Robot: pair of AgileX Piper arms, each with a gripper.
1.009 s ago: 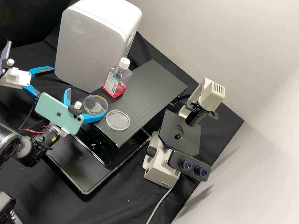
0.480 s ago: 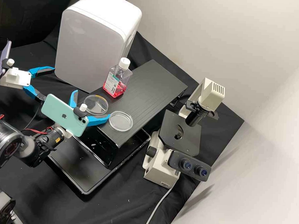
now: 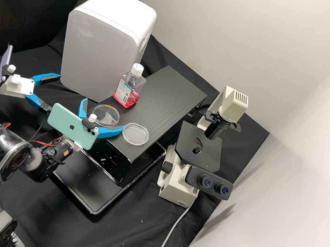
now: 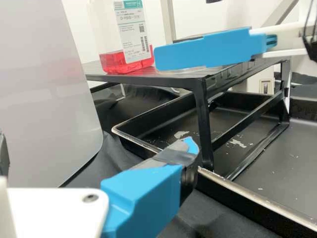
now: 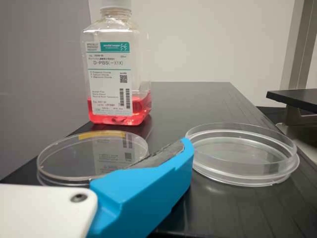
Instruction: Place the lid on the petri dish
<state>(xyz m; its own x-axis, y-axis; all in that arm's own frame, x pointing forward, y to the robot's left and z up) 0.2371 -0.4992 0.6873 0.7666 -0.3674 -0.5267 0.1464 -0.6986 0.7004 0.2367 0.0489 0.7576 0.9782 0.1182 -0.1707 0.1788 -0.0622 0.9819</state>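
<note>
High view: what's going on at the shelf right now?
The right tool stands open around one petri half on the raised black shelf, one finger between it and the other half. Nothing is lifted; the halves lie side by side, uncovered. The left tool sits open, off beside the white box.

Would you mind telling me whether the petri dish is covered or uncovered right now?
Uncovered: the petri dish and lid lie side by side, apart, on the black shelf.
</note>
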